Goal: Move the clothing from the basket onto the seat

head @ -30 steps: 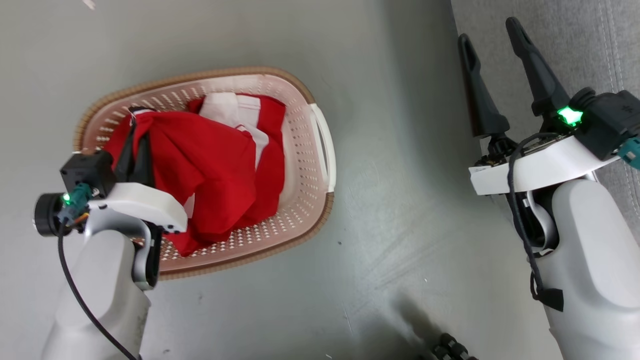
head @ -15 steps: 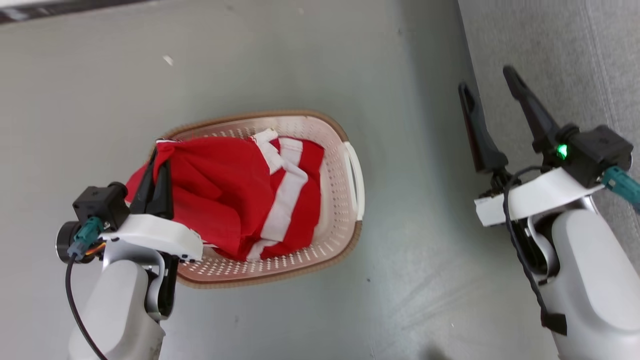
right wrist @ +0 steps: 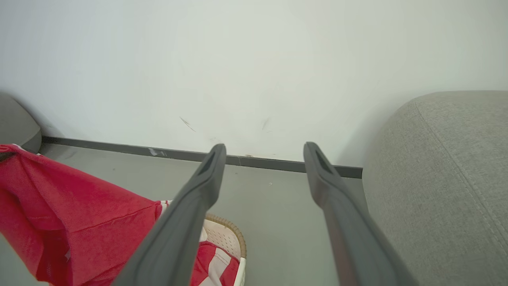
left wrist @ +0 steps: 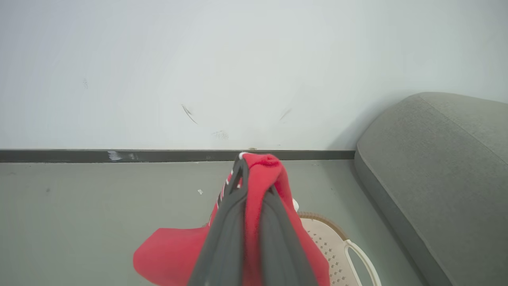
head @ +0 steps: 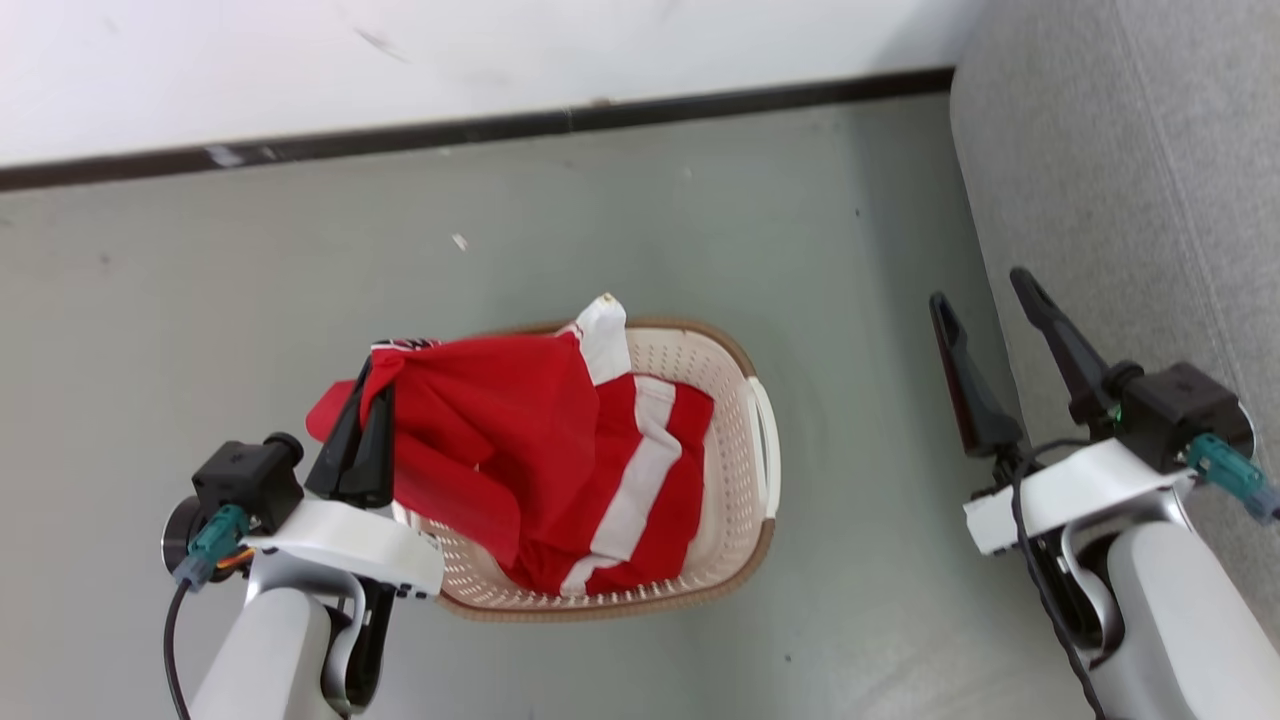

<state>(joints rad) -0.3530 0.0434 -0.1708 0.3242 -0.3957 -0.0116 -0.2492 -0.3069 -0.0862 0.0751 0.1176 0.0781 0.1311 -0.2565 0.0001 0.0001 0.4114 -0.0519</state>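
Note:
My left gripper (head: 372, 385) is shut on a bright red piece of the clothing (head: 480, 430), lifted above the basket's left side so the cloth drapes down from the fingertips. In the left wrist view the red cloth (left wrist: 262, 174) wraps around my closed fingers (left wrist: 234, 222). A second red garment with a broad white stripe (head: 640, 480) lies inside the cream basket (head: 735, 480) on the floor. My right gripper (head: 985, 300) stands open and empty, beside the grey seat (head: 1130, 200). The seat (right wrist: 444, 178) fills the right of the right wrist view.
A white wall with a dark skirting board (head: 500, 125) runs behind the basket. Grey floor (head: 850, 300) lies between the basket and the seat. The basket's white handle (head: 765, 440) faces the seat.
The head camera has tilted up, bringing the wall into view. My left gripper has raised the red garment higher out of the basket, uncovering the white-striped one. The right gripper stays open.

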